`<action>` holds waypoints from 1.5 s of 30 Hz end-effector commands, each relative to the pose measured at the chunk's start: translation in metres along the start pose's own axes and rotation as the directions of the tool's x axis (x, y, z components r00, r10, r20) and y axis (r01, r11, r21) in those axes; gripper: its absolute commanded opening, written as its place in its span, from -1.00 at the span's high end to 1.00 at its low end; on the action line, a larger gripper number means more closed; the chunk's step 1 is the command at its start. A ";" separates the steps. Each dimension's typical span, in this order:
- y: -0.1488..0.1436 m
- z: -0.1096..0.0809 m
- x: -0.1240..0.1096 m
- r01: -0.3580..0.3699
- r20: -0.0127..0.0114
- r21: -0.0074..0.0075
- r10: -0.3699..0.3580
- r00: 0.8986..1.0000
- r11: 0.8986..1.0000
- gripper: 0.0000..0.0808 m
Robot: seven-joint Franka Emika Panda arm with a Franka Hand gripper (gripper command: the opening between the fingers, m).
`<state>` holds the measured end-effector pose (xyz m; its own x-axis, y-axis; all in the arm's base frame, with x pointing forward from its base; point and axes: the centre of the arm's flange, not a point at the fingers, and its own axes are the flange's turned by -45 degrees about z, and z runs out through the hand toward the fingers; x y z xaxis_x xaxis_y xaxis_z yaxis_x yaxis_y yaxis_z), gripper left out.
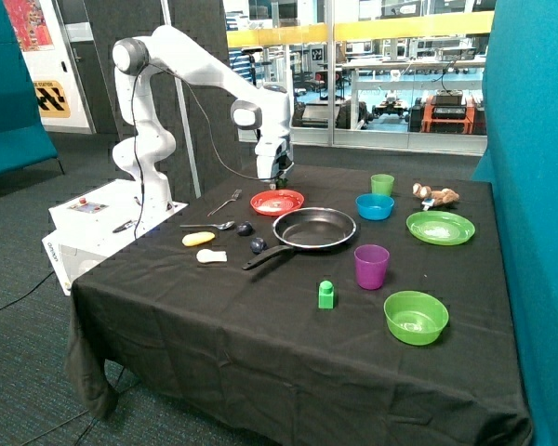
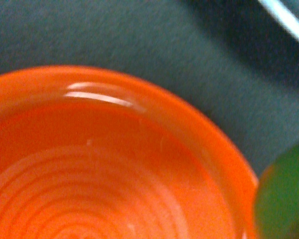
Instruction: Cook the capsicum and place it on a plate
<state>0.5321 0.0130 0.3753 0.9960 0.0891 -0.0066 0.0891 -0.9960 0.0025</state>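
Now, working outward from me, the frying pan (image 1: 314, 229) sits empty, so I judge cooking done. At its eleven o'clock, my hand (image 1: 278, 185) hangs just over the red plate (image 1: 277, 203) with the capsicum (image 2: 285, 199) seemingly held; only release remains.

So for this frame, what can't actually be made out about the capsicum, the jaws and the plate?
- Dark green toy capsicum: wrist view cuts it off at the edge; outside view partly hides it behind the gripper.
- Jaws: open or shut cannot be told; outside view too small, wrist view shows none.
- Flat round red-orange plastic plate: contact with the capsicum not visible in either view.
- Black frying pan: only a rim sliver in the wrist view.
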 end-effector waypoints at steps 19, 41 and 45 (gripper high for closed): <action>-0.058 0.026 -0.038 -0.119 -0.006 0.003 0.119 0.993 0.993 1.00; -0.069 0.077 -0.043 -0.213 -0.006 0.004 0.213 0.977 0.977 1.00; -0.073 0.081 -0.042 -0.211 -0.006 0.004 0.211 0.977 0.977 1.00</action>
<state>0.4813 0.0769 0.3080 0.9945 -0.1049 0.0007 -0.1049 -0.9945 -0.0046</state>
